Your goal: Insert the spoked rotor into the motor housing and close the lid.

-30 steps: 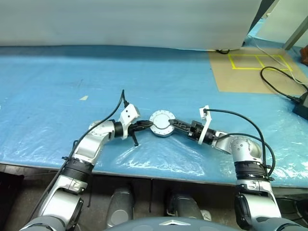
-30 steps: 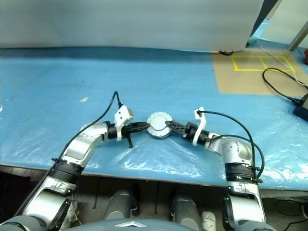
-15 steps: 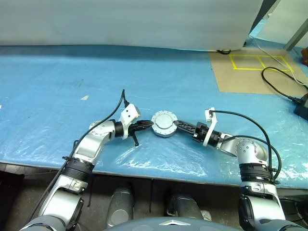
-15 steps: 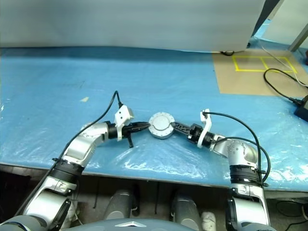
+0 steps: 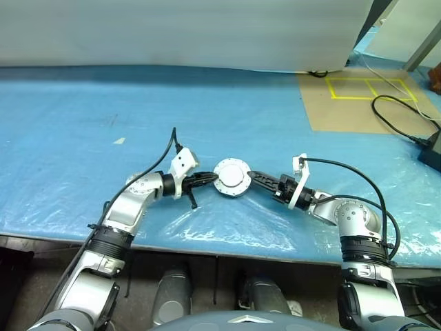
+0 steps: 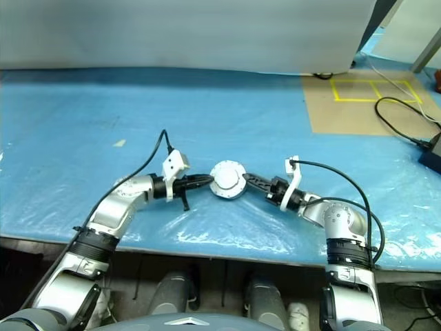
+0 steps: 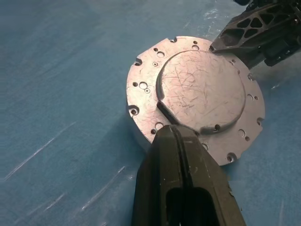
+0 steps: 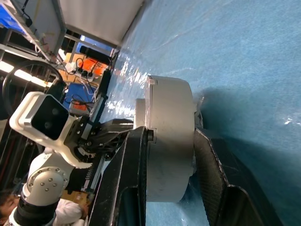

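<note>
The motor housing (image 5: 231, 178) is seen on the blue-covered table (image 5: 83, 103), near its front edge and about midway along it; the lid (image 7: 201, 90) is seen already on top of it, with its raised round middle facing up.

The left gripper (image 7: 175, 141) is pressed together, and its tip is laid on the lid's rim; nothing is pinched by it. The right gripper (image 8: 164, 155) is spread round the housing's side, one finger at each face; the housing looks held between them, though firm touch on both sides cannot be told for sure.

Harm could be done from here; if the right fingers are squeezed or pulled crookedly, the housing could be tipped and the lid knocked loose; if the left tip is pushed too hard on one edge, the lid could be tilted and jammed, or the whole part could be slid across the smooth blue cover toward the front edge.

The spoked rotor is hidden; it may be under the lid, but this cannot be checked; the copper windings are covered too; whether the lid is seated flat all round is hard to make out.
</note>
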Robot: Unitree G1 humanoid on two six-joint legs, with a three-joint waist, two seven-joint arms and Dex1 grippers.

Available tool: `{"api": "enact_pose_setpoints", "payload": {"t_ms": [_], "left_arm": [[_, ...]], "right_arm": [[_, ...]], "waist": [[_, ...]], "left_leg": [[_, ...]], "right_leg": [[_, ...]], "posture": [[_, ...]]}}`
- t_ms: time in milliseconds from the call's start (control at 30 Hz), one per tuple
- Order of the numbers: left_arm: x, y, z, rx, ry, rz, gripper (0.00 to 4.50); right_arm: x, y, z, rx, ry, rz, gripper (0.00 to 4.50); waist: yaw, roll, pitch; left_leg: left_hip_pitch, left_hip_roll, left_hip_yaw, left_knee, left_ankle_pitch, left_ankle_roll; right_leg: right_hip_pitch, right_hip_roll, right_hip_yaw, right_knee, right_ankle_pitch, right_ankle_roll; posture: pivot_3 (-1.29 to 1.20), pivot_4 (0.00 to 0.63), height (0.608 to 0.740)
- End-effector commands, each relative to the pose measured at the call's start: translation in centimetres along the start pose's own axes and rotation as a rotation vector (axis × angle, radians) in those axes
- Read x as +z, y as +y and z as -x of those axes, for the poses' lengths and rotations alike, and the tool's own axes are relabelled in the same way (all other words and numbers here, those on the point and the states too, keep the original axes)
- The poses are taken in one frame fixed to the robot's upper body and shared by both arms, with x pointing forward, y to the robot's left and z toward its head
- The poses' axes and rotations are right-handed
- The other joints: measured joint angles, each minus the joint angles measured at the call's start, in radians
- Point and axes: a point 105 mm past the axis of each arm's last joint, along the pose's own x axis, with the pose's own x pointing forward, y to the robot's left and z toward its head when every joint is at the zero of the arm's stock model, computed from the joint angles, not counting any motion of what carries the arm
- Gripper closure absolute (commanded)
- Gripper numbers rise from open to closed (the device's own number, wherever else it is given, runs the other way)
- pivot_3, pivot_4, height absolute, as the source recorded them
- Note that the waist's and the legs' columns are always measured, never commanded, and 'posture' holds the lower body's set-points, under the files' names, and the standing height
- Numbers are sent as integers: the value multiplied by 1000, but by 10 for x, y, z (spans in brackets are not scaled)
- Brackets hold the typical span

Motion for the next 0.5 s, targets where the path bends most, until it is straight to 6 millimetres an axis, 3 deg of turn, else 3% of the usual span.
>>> {"api": "enact_pose_setpoints", "payload": {"t_ms": [33, 100, 200, 300, 500], "left_arm": [[32, 13, 9, 40, -110, 11, 4500], [55, 18, 19, 51, -190, 49, 4500], [71, 28, 34, 86, -246, 91, 4500], [67, 36, 48, 133, -243, 139, 4500], [51, 30, 53, 144, -214, 188, 4500]], "right_arm": [[-10, -2, -3, -15, 32, -6, 3403], [-10, -5, -3, -38, 29, -9, 3403], [-10, -10, -3, -54, 14, -43, 3403], [-7, -12, -5, -47, -13, -119, 3403], [0, -5, -12, 21, -50, -312, 3403]], "waist": [[-1, 0, 0], [-1, 0, 0], [-2, 0, 0], [-5, 1, 0], [-1, 0, 0]], "left_leg": [[0, 0, 0, 0, 0, 0], [-1, 0, 0, 0, 0, 0], [-1, 0, 0, -1, 0, 0], [0, 0, 0, -1, 0, 0], [0, 0, 0, -1, 0, 0]], "right_leg": [[0, 0, 0, 0, 0, 0], [-1, 0, 0, 0, 0, 0], [-1, 0, 0, 0, 0, 0], [-1, 0, 0, 0, 0, 0], [-1, 0, 0, 0, 0, 0]], "posture": [[0, 150, 740], [0, 150, 740], [0, 150, 740], [0, 150, 740], [0, 150, 740]]}}
